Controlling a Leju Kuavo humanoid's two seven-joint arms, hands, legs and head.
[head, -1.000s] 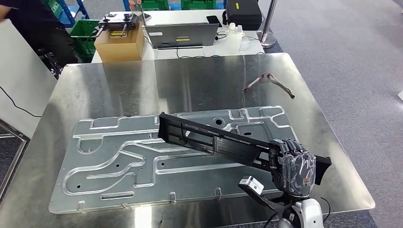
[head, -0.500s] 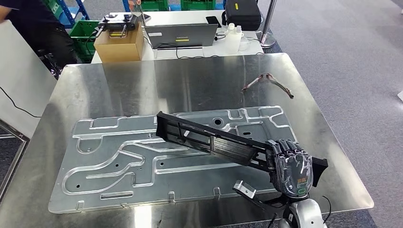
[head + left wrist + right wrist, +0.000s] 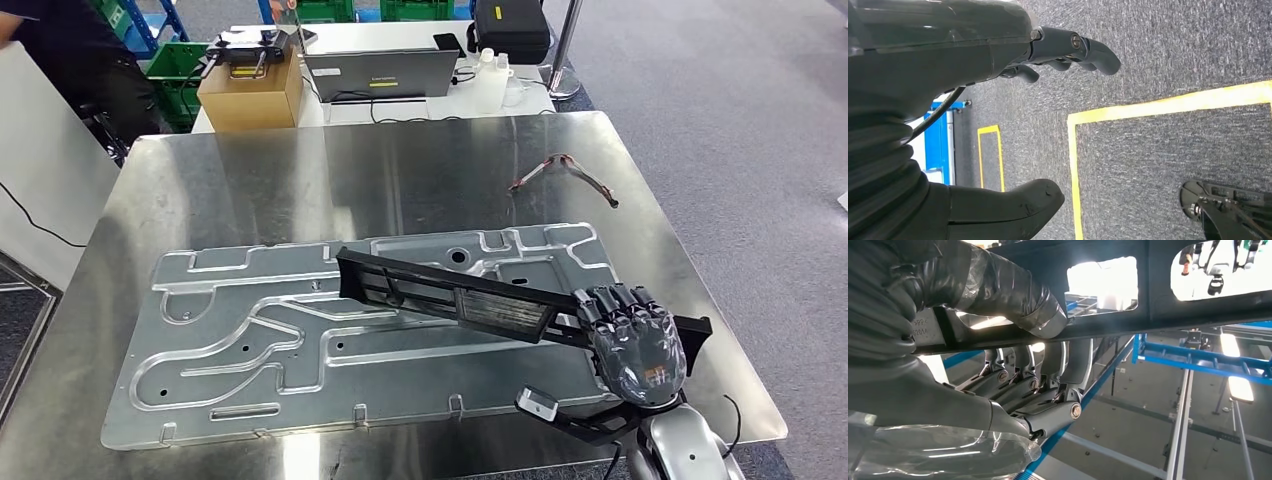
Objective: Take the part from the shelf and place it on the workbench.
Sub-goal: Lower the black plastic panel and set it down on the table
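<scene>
The right hand [image 3: 636, 338] is gripping the near end of the long black part [image 3: 470, 300], fingers wrapping over its top rail and thumb closing from the other side, as the right wrist view [image 3: 998, 315] is showing plainly. Holding it by one end is leaving the rest of the part reaching out toward the middle of the workbench [image 3: 420, 170], slanting across over the large stamped metal panel [image 3: 250, 340] that is lying flat along the bench's near edge; how high it is over the panel, and whether the far tip is touching it, I cannot tell. That end grip looks chosen to let the hand lower the part without getting caught underneath it, and the gripped end is still being held up in the hand, with letting go not yet done. The left hand [image 3: 998, 125] is hanging over grey carpet with yellow floor lines, fingers spread apart and holding nothing. Near the bench's far right edge a thin bent strap-like piece [image 3: 565, 175] is lying well apart from the part. Beyond the far edge, on a white table, a cardboard box [image 3: 250, 90] is carrying some dark hardware on top, beside a laptop [image 3: 380, 72], white bottles [image 3: 492, 75] and a black bag [image 3: 512, 28].
</scene>
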